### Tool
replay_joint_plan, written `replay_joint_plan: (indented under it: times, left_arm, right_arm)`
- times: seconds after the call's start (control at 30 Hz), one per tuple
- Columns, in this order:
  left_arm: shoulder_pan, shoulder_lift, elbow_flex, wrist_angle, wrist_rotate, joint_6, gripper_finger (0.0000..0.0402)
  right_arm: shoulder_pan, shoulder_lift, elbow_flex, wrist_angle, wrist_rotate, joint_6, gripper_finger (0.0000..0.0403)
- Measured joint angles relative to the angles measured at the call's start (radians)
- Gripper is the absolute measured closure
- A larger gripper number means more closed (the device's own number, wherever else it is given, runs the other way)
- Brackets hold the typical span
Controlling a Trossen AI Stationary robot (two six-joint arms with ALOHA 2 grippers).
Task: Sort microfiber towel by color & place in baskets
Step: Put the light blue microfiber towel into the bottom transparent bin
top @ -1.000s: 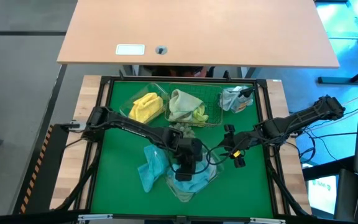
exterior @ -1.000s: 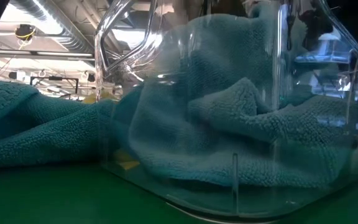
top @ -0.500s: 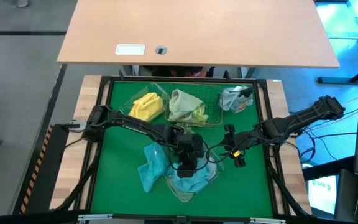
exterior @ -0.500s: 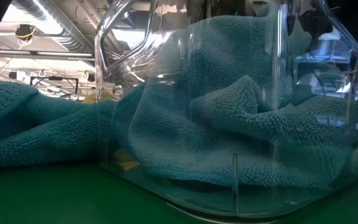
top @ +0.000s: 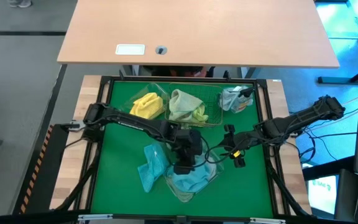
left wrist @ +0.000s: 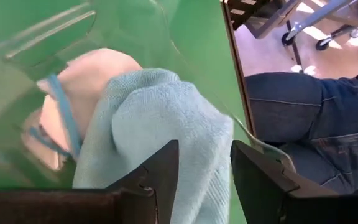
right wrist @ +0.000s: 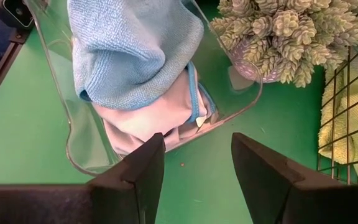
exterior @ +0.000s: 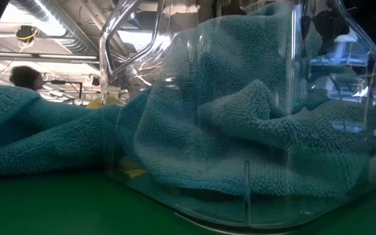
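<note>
A light blue towel (top: 190,180) lies in a clear tub (top: 211,176) near the table's front middle, on top of a pale cloth with a blue hem (right wrist: 148,127). My left gripper (top: 183,167) hangs open just above this towel (left wrist: 157,124), with nothing between its fingers. A second light blue towel (top: 150,168) lies on the mat against the tub's left side. A yellow towel (top: 146,106) sits in the far-left clear tub. Sage and lime towels (top: 188,107) fill the wire basket (top: 215,111). A grey-blue towel (top: 234,98) lies at the far right. My right gripper (top: 236,159) waits open, right of the tub.
A spiky grey-green ball (right wrist: 278,31) stands between the near tub and the wire basket (right wrist: 353,106). A person's jeans-clad legs (left wrist: 309,124) show beyond the table's edge. Bare green mat lies at the near left (top: 114,180) and near right (top: 247,186).
My left gripper has opened and let go of the light blue towel. It has risen a little and drawn back toward the table's far edge. The towel has settled in the clear tub. A person's head has come into the low view at the far left.
</note>
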Motion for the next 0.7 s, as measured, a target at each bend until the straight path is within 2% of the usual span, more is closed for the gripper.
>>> replay_joint_plan:
  times: [0.33, 0.47, 0.7]
  left_arm:
    - [0.006, -0.161, 0.000, -0.083, -0.085, 0.027, 0.0262]
    - [0.006, -0.237, 0.000, -0.138, -0.199, 0.067, 0.0262]
    - [0.018, -0.392, 0.000, -0.145, -0.400, 0.173, 0.0262]
  right_arm:
    - [0.000, 0.000, 0.000, 0.000, 0.000, 0.000, 0.0217]
    - [0.000, 0.000, 0.006, -0.002, 0.006, -0.002, 0.0217]
    - [0.000, 0.000, 0.147, -0.009, 0.132, -0.109, 0.0217]
